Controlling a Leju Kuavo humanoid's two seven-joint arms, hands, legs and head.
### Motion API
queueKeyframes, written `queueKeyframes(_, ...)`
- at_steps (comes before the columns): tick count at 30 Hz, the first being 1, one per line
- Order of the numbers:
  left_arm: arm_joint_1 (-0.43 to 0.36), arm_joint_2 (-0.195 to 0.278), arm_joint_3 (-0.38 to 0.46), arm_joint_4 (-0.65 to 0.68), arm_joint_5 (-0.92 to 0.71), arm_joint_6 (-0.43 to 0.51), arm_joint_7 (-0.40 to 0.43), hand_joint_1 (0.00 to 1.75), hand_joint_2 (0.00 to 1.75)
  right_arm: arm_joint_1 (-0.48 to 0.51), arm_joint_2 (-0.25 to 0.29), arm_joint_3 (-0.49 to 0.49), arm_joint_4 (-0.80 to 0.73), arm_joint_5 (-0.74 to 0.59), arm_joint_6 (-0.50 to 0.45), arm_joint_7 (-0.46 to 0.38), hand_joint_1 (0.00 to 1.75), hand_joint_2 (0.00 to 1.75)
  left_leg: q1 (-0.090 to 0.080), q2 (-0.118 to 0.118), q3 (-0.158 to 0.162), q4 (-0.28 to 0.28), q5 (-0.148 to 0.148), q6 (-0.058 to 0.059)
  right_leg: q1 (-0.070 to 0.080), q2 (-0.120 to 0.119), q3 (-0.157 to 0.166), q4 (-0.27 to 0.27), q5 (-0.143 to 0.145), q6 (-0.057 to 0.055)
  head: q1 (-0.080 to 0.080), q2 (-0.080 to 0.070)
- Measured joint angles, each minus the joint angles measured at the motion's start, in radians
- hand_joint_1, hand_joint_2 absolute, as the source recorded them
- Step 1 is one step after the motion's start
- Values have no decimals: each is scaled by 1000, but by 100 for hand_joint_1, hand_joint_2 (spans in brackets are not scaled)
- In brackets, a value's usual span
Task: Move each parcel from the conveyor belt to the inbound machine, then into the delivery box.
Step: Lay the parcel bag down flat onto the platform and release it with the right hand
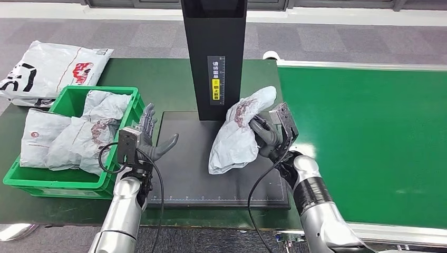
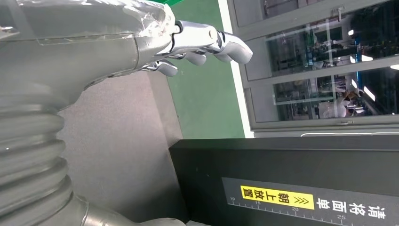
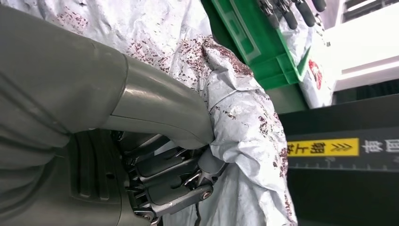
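The right hand (image 1: 266, 138) is nearest, its thumb and fingers (image 3: 174, 183) clamped into the crumpled grey plastic of a parcel (image 1: 237, 132) with dark red print. The parcel hangs over the right half of the black scanning plate (image 1: 211, 179) of the inbound machine, just beside the machine's upright black column (image 1: 213, 47); its lower end reaches the plate, though whether it rests there cannot be told. The left hand (image 1: 153, 137) is released, fingers spread and grasping nothing, above the plate's left edge next to the green delivery box (image 1: 63, 182). That box stands at the left end of the surface (image 1: 163, 79) and already contains several grey parcels (image 1: 74, 134). Another white parcel (image 1: 50, 68) lies at the surface's far left corner. The green conveyor belt (image 1: 369, 132) runs along the right side.
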Motion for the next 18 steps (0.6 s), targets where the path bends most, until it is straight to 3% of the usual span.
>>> queueKeyframes(1,0,0,0,1,0,0,0,0,175,-1,2,3,7,-3,1,6,3,175,0,0,0,0,0,0,0,0,0,0,0,0,0,0)
queueKeyframes(2,0,0,0,3,0,0,0,0,175,-2,6,5,15,-6,2,11,0,175,0,0,0,0,0,0,0,0,0,0,0,0,0,0)
queueKeyframes(13,0,-1,-6,12,2,15,-3,0,175,-4,22,44,85,2,-37,1,0,175,0,0,0,0,0,0,0,0,0,0,0,0,0,0)
queueKeyframes(18,0,-1,-13,12,2,18,-2,0,175,-6,22,57,91,24,-97,-4,0,175,0,0,0,0,0,0,0,0,0,0,0,0,0,0)
